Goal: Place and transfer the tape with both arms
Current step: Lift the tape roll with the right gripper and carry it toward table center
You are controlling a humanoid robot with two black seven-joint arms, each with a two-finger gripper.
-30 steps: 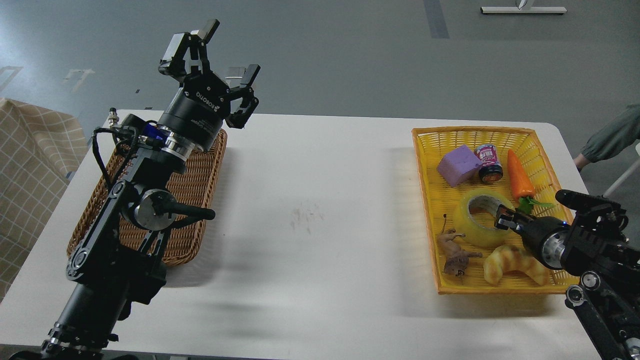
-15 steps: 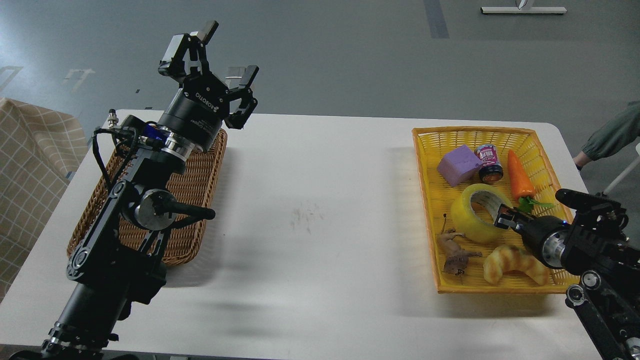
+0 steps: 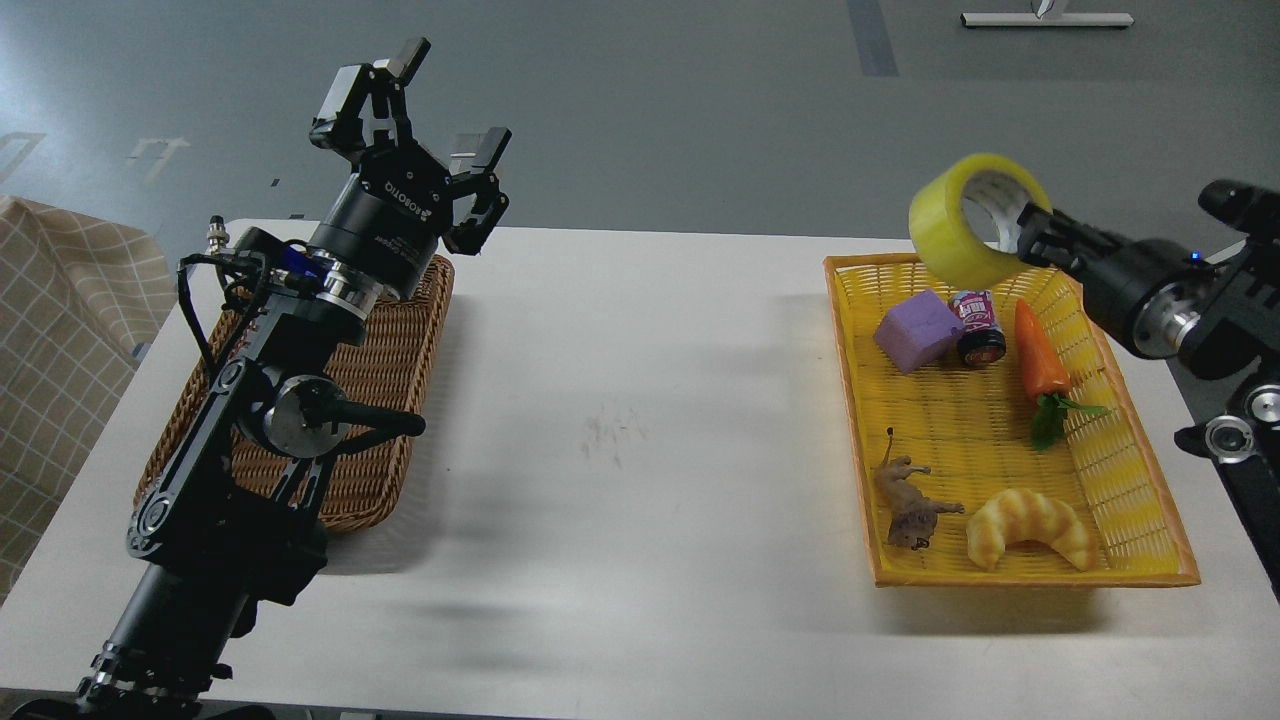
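Note:
The tape (image 3: 950, 235), a thick yellow roll with a grey-white core, hangs in the air above the far end of the yellow basket (image 3: 1120, 470). My right gripper (image 3: 1022, 232) is shut on the roll's right wall, with a finger inside the core. My left gripper (image 3: 425, 115) is open and empty, raised high above the far end of the brown wicker basket (image 3: 390, 400) at the table's left.
The yellow basket holds a purple block (image 3: 917, 330), a small can (image 3: 978, 325), a toy carrot (image 3: 1040, 355), a toy animal (image 3: 905, 500) and a croissant toy (image 3: 1025, 525). A beige checked cloth (image 3: 60, 330) lies left of the white table (image 3: 640, 450).
My right gripper has lifted the tape out of the yellow basket, up and toward the far end. My left arm has shifted slightly left.

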